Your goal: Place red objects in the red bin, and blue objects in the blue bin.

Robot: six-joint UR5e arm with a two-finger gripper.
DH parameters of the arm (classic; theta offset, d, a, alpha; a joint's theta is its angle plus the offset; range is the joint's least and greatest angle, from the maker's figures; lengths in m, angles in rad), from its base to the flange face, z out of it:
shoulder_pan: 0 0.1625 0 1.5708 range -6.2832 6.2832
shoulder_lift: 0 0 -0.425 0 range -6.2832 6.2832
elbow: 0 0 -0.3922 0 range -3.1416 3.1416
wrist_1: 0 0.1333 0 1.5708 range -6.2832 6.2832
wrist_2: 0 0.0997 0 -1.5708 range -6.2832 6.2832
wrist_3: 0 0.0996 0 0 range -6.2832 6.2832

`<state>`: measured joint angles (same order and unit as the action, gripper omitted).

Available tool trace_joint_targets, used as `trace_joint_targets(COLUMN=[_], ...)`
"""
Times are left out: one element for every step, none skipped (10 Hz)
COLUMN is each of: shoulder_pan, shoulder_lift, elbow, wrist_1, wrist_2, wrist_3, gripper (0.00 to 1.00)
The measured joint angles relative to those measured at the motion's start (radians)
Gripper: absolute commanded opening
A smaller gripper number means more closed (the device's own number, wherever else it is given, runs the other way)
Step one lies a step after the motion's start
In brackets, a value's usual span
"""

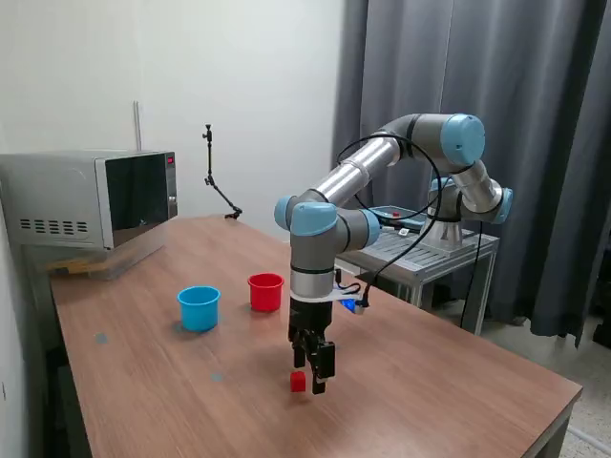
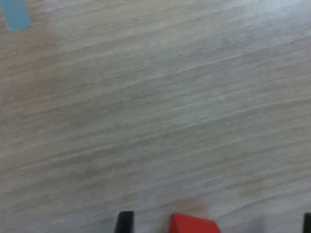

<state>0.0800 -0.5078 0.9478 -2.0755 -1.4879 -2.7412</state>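
A red cube (image 1: 298,382) lay on the wooden table (image 1: 458,382), well apart from the red cup (image 1: 265,292) and on the near side of it. The gripper (image 1: 313,380) stood low over the table with its fingers apart, the cube between them. A light blue cup (image 1: 199,308) stood beside the red cup.

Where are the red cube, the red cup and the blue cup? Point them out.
red cube (image 1: 298,382): exterior view, on its front face, beside the gripper (image 1: 314,374).
red cup (image 1: 265,295): exterior view, on its outer wall.
blue cup (image 1: 199,311): exterior view, on its outer wall.
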Motion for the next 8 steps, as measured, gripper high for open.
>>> trace_joint_targets(shoulder_pan=[0.001,0.001,0.001,0.001,0.001,0.001,0.001,0.001], shoulder_lift=[0.0,0.0,0.0,0.0,0.0,0.0,0.0,0.0], elbow=[0.0,0.0,0.0,0.0,-0.001,-0.002,-0.003,-0.004], wrist_1=[0.0,0.0,0.0,0.0,0.0,0.0,0.0,0.0], wrist_2=[0.0,0.0,0.0,0.0,0.0,0.0,0.0,-0.001], wrist_3=[0.001,0.004,0.006,0.007,0.007,0.007,0.008,0.008], gripper=[0.0,0.0,0.0,0.0,0.0,0.0,0.0,1.0])
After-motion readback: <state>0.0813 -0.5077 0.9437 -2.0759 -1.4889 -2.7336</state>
